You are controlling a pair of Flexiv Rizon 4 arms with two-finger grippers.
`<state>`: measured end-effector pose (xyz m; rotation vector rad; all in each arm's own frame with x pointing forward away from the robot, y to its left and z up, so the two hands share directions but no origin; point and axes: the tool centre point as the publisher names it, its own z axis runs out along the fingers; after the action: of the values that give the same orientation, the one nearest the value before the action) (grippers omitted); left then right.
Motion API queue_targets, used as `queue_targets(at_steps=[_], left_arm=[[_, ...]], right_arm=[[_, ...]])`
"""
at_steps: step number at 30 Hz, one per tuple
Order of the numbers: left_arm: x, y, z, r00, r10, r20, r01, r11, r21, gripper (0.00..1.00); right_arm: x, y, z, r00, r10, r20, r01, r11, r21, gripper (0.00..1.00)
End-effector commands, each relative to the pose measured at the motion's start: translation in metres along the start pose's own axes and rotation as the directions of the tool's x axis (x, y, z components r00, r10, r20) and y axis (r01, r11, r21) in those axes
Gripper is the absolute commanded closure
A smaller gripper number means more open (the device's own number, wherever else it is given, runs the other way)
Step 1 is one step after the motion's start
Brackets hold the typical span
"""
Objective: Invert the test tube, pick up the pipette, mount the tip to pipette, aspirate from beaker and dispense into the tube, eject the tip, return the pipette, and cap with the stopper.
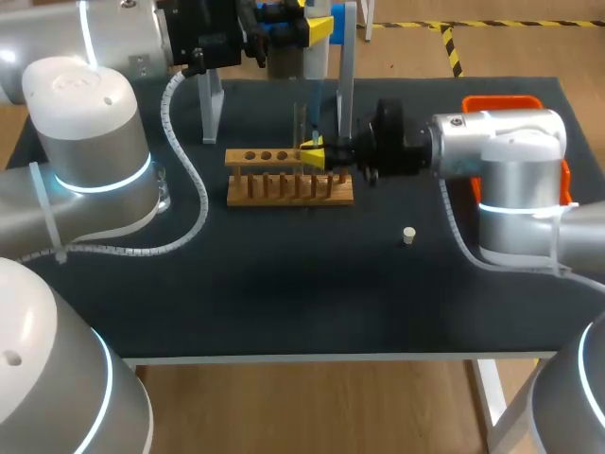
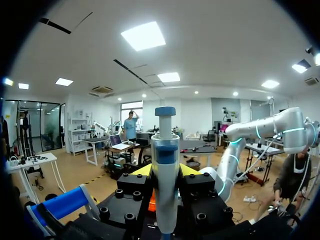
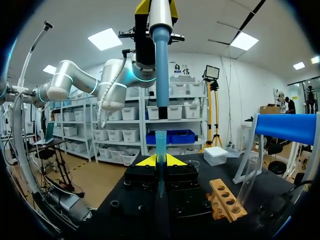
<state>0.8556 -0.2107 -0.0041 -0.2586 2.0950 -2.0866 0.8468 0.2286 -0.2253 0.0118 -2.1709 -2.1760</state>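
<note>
Pipette point(image 2: 165, 150) is clamped between the left fingers point(image 2: 142, 171), one on each side. From the right wrist, its blue shaft hangs straight down over the pipette tip point(image 3: 160, 142), with a small gap between them, not touching. Right fingers point(image 3: 172, 161) pinch the pipette tip upright from both sides. Left arm point(image 1: 95, 142) comes in from the left and rises over the counter's point(image 1: 284, 303) far side, wrist high. Right arm point(image 1: 492, 142) lies level across the counter, wrist pointing left, fingers just above the wooden rack point(image 1: 288, 187). Test tube point(image 3: 248, 182) leans in one of the rack's middle holes. Stopper point(image 1: 408, 235) sits on the counter, apart from the rack.
</note>
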Motion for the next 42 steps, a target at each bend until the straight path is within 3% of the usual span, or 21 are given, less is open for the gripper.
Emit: queue_targets(at_steps=[1, 42], left_arm=[[-0.0012, -0.0009, -0.0002, 1.0, -0.001, -0.004, 0.001, 1.0, -0.002, 1.0], [-0.0012, -0.0009, -0.0002, 1.0, -0.001, -0.004, 0.001, 1.0, -0.002, 1.0]], right_arm=[[-0.0009, 0.0016, 0.0009, 1.0, 0.0, 0.001, 0.0, 1.0, 0.0, 1.0], [-0.0088, 0.0086, 0.0028, 1.0, -0.01, 0.0, 0.01, 1.0, 0.0, 1.0]])
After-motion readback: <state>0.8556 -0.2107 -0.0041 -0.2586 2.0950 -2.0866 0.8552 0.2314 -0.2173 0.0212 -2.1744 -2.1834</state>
